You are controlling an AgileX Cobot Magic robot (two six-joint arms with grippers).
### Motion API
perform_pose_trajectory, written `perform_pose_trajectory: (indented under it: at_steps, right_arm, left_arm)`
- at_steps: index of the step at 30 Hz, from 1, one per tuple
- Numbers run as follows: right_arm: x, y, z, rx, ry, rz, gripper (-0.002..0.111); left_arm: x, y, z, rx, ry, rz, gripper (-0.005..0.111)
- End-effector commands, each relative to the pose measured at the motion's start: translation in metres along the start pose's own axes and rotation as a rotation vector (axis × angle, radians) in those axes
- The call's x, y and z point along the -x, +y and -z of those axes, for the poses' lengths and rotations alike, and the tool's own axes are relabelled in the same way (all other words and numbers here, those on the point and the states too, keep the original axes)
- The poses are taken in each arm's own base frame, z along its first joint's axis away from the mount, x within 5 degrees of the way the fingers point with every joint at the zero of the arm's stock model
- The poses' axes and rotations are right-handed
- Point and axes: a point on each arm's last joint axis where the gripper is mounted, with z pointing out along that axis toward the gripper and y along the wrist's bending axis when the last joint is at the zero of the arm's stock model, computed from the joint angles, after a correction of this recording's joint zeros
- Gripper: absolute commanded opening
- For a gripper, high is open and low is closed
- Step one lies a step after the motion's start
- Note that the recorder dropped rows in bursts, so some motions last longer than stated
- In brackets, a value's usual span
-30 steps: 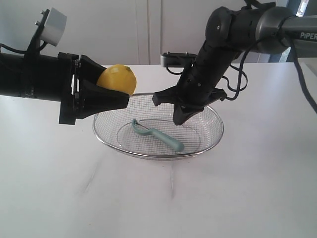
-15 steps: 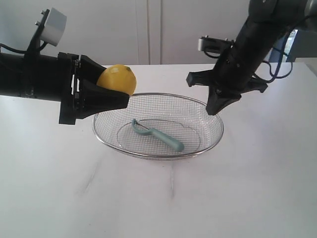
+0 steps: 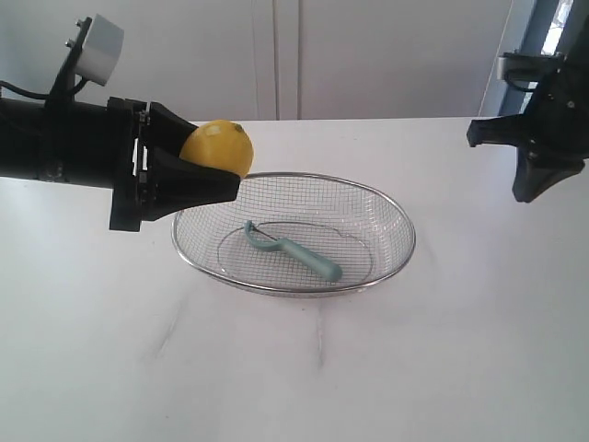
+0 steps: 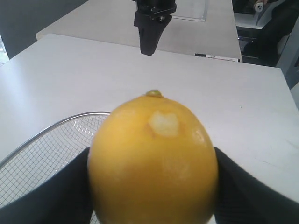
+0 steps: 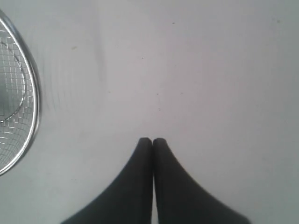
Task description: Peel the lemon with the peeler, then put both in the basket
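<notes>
The yellow lemon [image 3: 217,147] hangs above the left rim of the wire-mesh basket [image 3: 396,221], held between the black fingers of my left gripper [image 3: 219,161]. Up close the lemon [image 4: 154,158] shows a small pale peeled patch near its nub. The teal peeler [image 3: 293,250] lies inside the basket on the mesh floor. My right gripper [image 3: 532,189] hovers at the far right, well away from the basket, shut and empty; its fingertips [image 5: 152,140] are pressed together over bare table. The basket rim [image 5: 32,107] shows beside it.
The white table [image 3: 322,368] carries only the basket. A pale wall stands behind it, and another table edge with dark gear [image 4: 261,18] lies beyond the right gripper [image 4: 150,37] in the left wrist view.
My right arm has pulled up out of the basket and swung far right, leaving the peeler lying in the basket. The left gripper and lemon have not moved.
</notes>
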Motion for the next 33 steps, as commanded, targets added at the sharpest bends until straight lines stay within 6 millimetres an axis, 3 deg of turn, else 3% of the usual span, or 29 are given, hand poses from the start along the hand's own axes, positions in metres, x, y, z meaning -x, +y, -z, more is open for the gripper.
perform_pose_trajectory:
  at_steps: [1,6,13,25,33]
  right_arm:
    - [-0.007,-0.010,0.013,-0.024,-0.022,-0.038,0.000]
    - [-0.021,-0.011,0.026,-0.043,-0.042,-0.049,0.000]
    - [-0.059,-0.016,0.045,-0.102,-0.070,-0.030,0.000]
    - [-0.122,-0.017,0.099,-0.120,-0.407,0.015,0.000]
    - [-0.178,-0.016,0.132,-0.114,-0.658,0.043,0.000]
  left_arm:
    - [0.006,-0.001,0.002,-0.006,-0.037,0.004,0.000]
    - [0.006,-0.001,0.002,-0.006,-0.037,0.004,0.000]
    - [0.006,-0.001,0.002,-0.006,-0.037,0.004,0.000]
    - [0.006,-0.001,0.002,-0.006,-0.037,0.004,0.000]
    - [0.006,-0.001,0.002,-0.006,-0.037,0.004,0.000]
